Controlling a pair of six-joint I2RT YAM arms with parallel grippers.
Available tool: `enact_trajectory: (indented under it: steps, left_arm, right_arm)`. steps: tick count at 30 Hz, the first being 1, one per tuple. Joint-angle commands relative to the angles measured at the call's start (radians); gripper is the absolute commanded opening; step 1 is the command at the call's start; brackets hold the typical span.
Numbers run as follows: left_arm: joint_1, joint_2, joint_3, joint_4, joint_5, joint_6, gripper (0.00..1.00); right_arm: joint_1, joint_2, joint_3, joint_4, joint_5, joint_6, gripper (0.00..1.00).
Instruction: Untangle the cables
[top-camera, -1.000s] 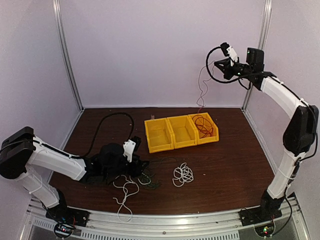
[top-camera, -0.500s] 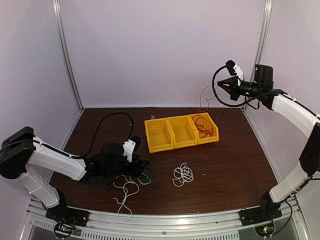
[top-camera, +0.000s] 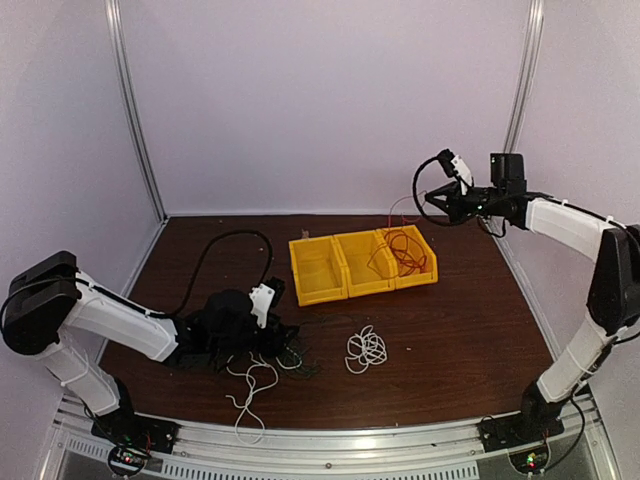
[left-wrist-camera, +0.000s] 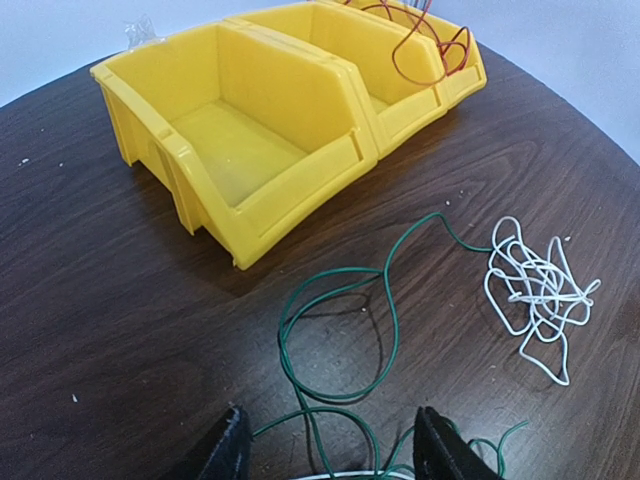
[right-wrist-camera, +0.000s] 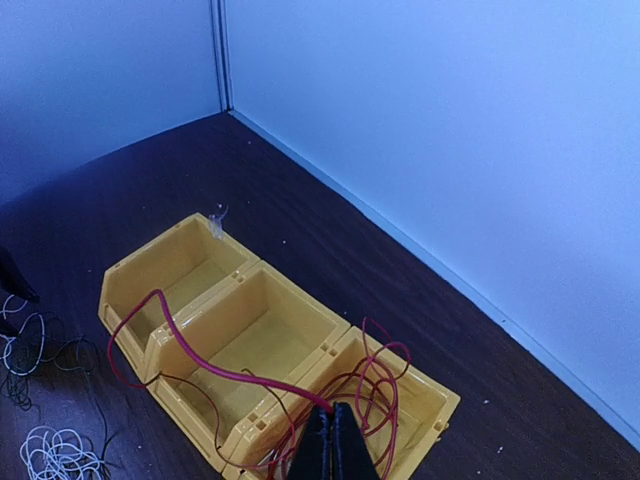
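We see a dark wooden table (top-camera: 450, 320) from above, with two robot arms mounted at its near edge. A row of three joined yellow bins (top-camera: 318, 292) sits near the middle of the table, toward the back.

The right gripper (top-camera: 432, 202) hangs in the air above and behind the rightmost bin. In the right wrist view its fingers (right-wrist-camera: 332, 445) are pressed together, pinching a strand of the red cable (right-wrist-camera: 200, 365). From that pinch the red cable drops into the bins. Most of it lies in loose loops in the rightmost bin, and one long loop arches across the middle bin toward the leftmost one.

The left gripper (left-wrist-camera: 330, 460) is low over the table, in front of the bins and to their left. Its two black fingers (left-wrist-camera: 225, 455) stand apart and clamp nothing. Loops of the green cable (left-wrist-camera: 385, 300) lie on the table between and just ahead of the fingers, and one strand runs out toward the right.

Near the far end of that strand, a white cable (left-wrist-camera: 535, 285) lies in a small loose tangle on the wood, in front of the bins. We cannot tell whether the two touch.

In the top view, a second white cable (top-camera: 250, 385) trails in open loops from beside the left gripper toward the near edge of the table. It lies apart from the small white tangle. Its upper loops meet the dark green strands there.
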Motion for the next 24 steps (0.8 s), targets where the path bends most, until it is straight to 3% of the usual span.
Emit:
enact_trajectory:
  steps: [1, 9, 14, 18, 24]
  left_arm:
    - [-0.005, -0.016, 0.005, 0.046, -0.008, 0.005, 0.57]
    - [-0.005, -0.01, -0.01, 0.063, -0.014, -0.012, 0.57]
    - [-0.005, -0.014, -0.005, 0.058, -0.021, -0.009, 0.57]
    - [-0.01, -0.038, 0.029, 0.05, -0.005, 0.036, 0.57]
    - [-0.027, -0.089, 0.182, 0.078, -0.012, 0.2, 0.73]
  right_arm:
    - [0.001, 0.113, 0.024, 0.007, 0.029, 0.062, 0.0]
    - [0.002, 0.313, 0.169, -0.108, 0.017, 0.077, 0.0]
    - [0.003, 0.215, 0.198, -0.08, 0.011, 0.126, 0.0]
    - [0.003, 0.146, 0.342, -0.132, 0.028, 0.151, 0.0]
    - [0.007, 0.052, 0.486, -0.206, 0.034, 0.148, 0.0]
